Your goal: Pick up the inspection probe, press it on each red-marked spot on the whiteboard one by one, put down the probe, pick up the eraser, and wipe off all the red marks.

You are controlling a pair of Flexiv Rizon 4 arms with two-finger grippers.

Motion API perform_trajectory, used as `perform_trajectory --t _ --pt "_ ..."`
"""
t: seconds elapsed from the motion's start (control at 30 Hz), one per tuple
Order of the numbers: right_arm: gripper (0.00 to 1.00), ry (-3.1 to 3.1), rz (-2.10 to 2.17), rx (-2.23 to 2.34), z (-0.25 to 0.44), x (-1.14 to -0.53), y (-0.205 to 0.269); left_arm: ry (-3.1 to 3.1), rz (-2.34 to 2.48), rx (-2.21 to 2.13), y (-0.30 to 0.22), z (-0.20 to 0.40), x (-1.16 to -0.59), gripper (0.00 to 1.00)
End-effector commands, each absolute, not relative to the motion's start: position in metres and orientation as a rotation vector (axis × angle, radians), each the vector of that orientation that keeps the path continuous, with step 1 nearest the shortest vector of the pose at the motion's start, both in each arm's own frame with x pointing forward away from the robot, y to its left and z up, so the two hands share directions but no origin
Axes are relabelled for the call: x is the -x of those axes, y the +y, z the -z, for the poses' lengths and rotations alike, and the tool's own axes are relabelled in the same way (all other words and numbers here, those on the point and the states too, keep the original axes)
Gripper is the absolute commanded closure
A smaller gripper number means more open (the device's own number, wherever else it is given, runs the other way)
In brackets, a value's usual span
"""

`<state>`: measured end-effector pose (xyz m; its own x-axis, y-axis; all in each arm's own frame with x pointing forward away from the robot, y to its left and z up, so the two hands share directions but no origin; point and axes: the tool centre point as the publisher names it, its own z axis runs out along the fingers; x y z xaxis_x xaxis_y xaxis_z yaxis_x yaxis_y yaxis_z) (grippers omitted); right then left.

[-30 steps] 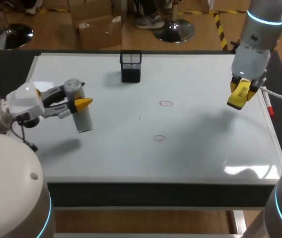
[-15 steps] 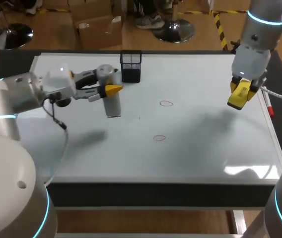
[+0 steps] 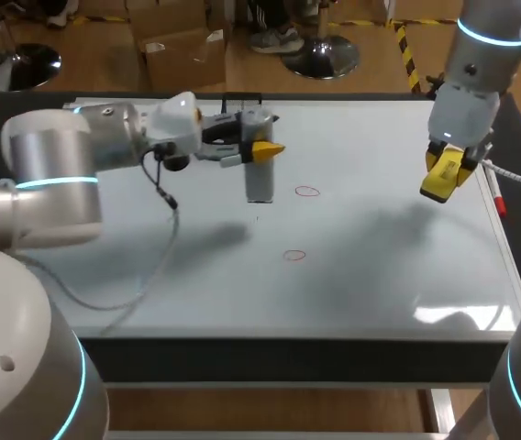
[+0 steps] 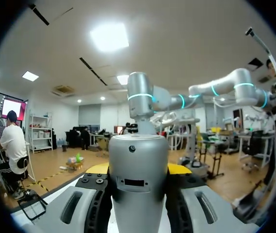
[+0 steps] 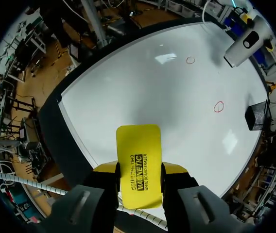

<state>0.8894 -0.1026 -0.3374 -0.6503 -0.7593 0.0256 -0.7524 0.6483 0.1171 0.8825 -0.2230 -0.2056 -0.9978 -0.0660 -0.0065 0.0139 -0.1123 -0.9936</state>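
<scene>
The left gripper [image 3: 257,146] is clenched on the grey cylindrical inspection probe [image 3: 259,180], fingers spread wide to either side of its body, holding it upright over the whiteboard [image 3: 380,266], near the farther red mark [image 3: 307,192]; the nearer red mark [image 3: 294,256] lies apart; the right gripper [image 3: 445,176] grasps the yellow eraser [image 5: 138,162] above the board's right side.
</scene>
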Motion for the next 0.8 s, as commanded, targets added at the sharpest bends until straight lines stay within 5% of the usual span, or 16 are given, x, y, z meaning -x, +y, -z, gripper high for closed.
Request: perform_trajectory --t 0.03,0.8 --pt "1.0 -2.783 0.142 -1.281 0.337 -0.89 -0.103 2.1 2.351 -0.054 -0.269 0.211 -0.9 1.0" --pt "1.0 -2.783 0.142 -1.281 0.337 -0.89 -0.103 2.114 2.374 -0.08 -0.313 0.25 -0.939 1.0"
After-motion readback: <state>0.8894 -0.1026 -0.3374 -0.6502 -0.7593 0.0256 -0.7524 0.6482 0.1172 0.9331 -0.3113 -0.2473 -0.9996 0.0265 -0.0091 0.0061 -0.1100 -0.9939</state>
